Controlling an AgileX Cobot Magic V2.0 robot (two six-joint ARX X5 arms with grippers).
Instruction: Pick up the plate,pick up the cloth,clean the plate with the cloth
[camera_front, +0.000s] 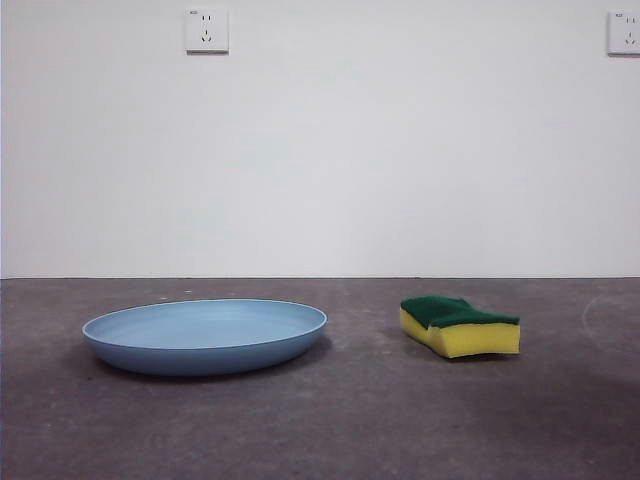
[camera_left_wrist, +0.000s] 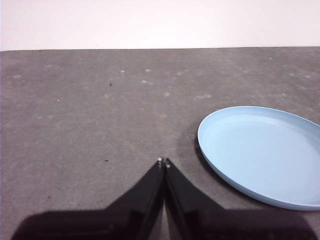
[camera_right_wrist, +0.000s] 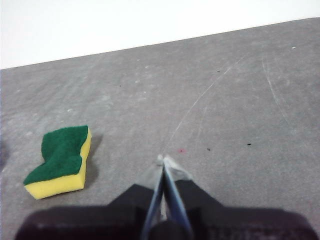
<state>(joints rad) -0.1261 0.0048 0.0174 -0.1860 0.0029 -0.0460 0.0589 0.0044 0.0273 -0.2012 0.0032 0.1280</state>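
**Op:** Right, quick status, near to far. Closest to me in each wrist cam are my own claws. Left gripper (camera_left_wrist: 163, 161) is clenched, tips touching, nothing btwn them. Right gripper (camera_right_wrist: 164, 161) same: pinched closed, empty. Both hang above bare table (camera_front: 380, 420), neither touching anything.

**Sup:** Where's the task stuff?

**Op:** Next out, the plate (camera_front: 205, 335), light blue, sits flat on the table, rim up, empty. In the left wrist cam the plate (camera_left_wrist: 265, 152) is just beside the left claw but apart from it. I'd guess that's why the left arm is parked there: it's the one for the plate pickup.

**Sup:** And the cloth?

**Op:** It's really a sponge. The cloth (camera_front: 460, 325) lies green side up, yellow foam below, slightly warped, near the plate w/ a clear gap btwn them. Right wrist cam has the cloth (camera_right_wrist: 61, 161) off to one side of the right claw, well apart. So one item per arm, which prob. explains the side-by-side layout.

**Sup:** Progress?

**Op:** Nothing picked up yet, imo we're at the start. Both claws would need to open first. The plate's low rim lying flat looks awkward to grip.

**Sup:** Beyond that?

**Op:** Just the white wall (camera_front: 400, 150) w/ two sockets (camera_front: 206, 30) high up. No arms visible in the front cam.
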